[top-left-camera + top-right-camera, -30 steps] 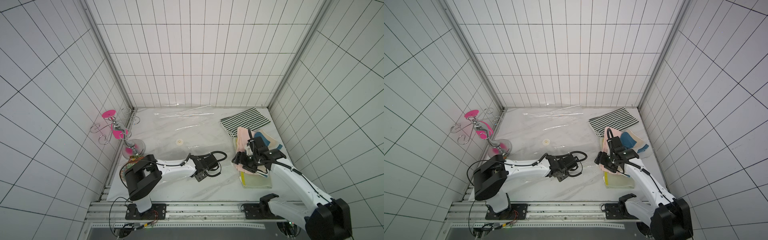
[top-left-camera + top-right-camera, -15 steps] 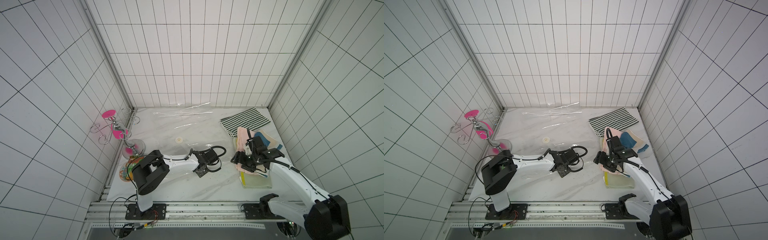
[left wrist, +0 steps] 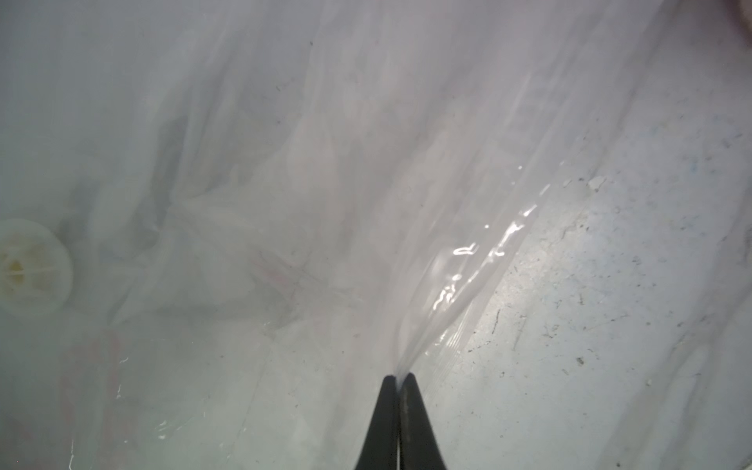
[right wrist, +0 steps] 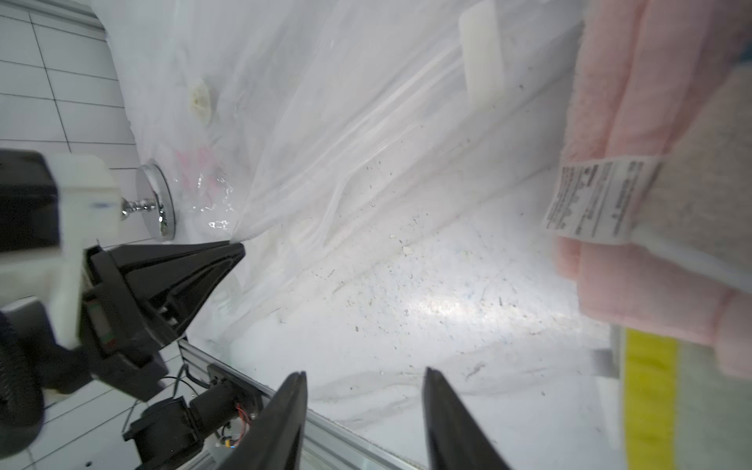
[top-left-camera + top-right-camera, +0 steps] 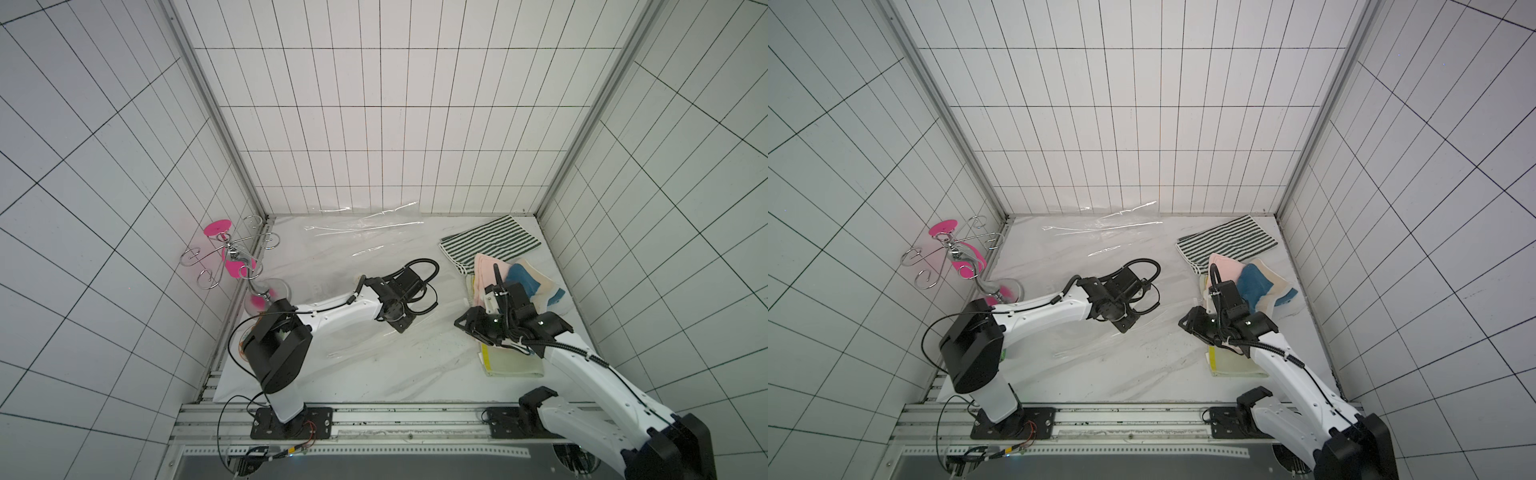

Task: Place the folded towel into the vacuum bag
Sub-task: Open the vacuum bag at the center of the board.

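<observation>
The vacuum bag (image 5: 365,249) (image 5: 1100,245) lies flat and transparent across the table's middle; its round white valve (image 3: 32,268) (image 4: 200,99) shows through the film. My left gripper (image 5: 402,326) (image 5: 1123,326) (image 3: 401,376) is shut on a raised fold of the bag's film (image 3: 443,293). A folded pink towel (image 5: 484,270) (image 4: 635,122) tops a stack at the right, over a yellow-green towel (image 5: 511,361). My right gripper (image 5: 463,326) (image 5: 1185,322) (image 4: 364,372) hangs open over bare table just left of that stack, holding nothing.
A striped towel (image 5: 490,241) lies at the back right, and a blue and cream towel (image 5: 528,278) sits beside the pink one. A chrome wire stand with pink discs (image 5: 232,257) fills the left back corner. The metal rail (image 5: 374,415) runs along the front edge.
My left gripper has closed on the bag's film and drawn it up slightly. The right gripper's jaws have narrowed but stay apart, beside the towel stack.
</observation>
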`<action>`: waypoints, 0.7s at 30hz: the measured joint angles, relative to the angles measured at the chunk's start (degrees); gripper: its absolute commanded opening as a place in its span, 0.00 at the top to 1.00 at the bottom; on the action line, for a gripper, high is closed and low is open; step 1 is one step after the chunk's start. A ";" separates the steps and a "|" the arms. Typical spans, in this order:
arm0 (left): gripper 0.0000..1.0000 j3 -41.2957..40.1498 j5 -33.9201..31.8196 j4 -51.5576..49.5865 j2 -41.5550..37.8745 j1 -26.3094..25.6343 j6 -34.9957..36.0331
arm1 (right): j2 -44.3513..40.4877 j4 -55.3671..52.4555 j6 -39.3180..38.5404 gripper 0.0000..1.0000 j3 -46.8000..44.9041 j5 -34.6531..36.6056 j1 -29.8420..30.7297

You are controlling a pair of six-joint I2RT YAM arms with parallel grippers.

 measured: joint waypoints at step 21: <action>1.00 11.26 6.10 -9.51 -5.62 3.21 -3.45 | 14.49 24.00 15.65 0.25 2.27 11.37 13.99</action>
